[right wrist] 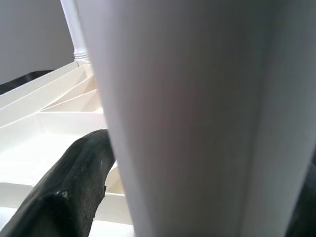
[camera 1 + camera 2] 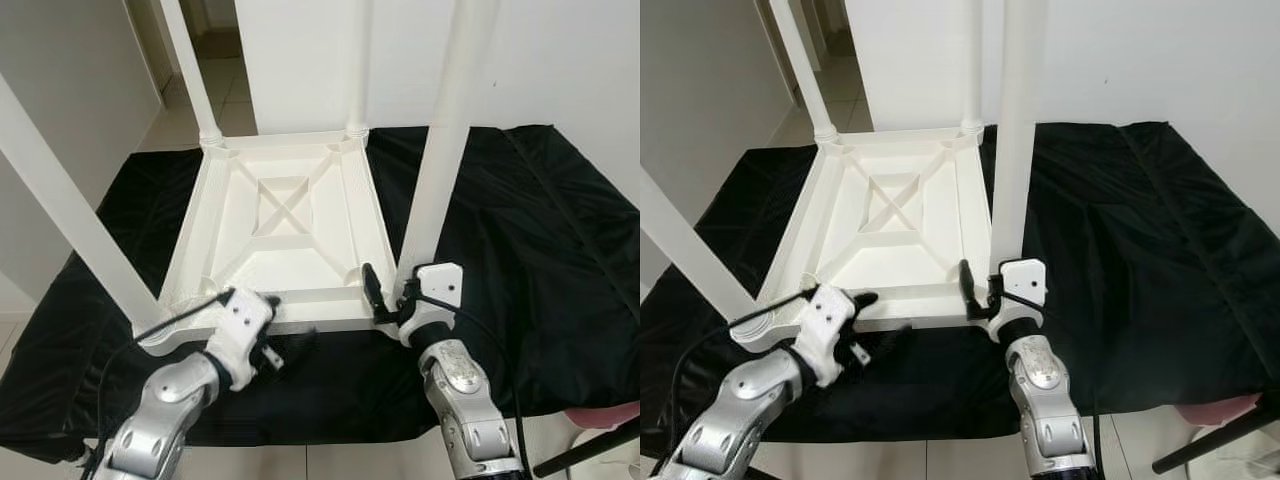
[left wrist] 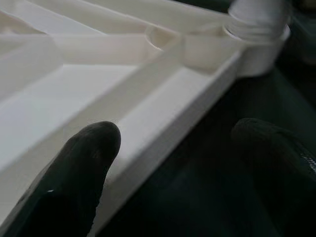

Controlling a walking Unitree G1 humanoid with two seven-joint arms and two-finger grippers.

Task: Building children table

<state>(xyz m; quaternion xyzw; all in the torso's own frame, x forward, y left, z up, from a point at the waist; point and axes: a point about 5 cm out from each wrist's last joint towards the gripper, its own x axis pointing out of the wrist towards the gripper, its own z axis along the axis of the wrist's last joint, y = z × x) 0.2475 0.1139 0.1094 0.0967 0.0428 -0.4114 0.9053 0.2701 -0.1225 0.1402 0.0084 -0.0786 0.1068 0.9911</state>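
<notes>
White table (image 2: 285, 235) lies upside down on a black cloth (image 2: 520, 230), underside up, braces forming an X in the middle. Four legs stand up from the corners: near-right leg (image 2: 440, 160), near-left leg (image 2: 70, 215) leaning out toward the near left, two far legs (image 2: 195, 75) against the wall.

Right gripper (image 2: 392, 296) sits at the foot of the near-right leg, just above its socket. Jaws set around the leg, one black finger (image 1: 69, 187) against its left side; the other side is barely visible in the right wrist view, so the grip looks closed on the leg, though I cannot be sure how firmly.

Left gripper (image 2: 262, 335) is low at the near rail (image 3: 163, 123) of the table, toward the near-left corner. Jaws wide, holding nothing: one finger (image 3: 84, 168) over the rail's white edge, the other over the cloth, rail between them.

Handling, as judged: moulded plastic or painted wood, stiff, probably light for its bulk. Smooth round legs look slippery to two narrow fingers; a long leg gives leverage, so a push high up could rack the socket. Best hold is low on the leg near the collar, with the other gripper pinching the rail to steady the top. The cloth may let the top slide.
</notes>
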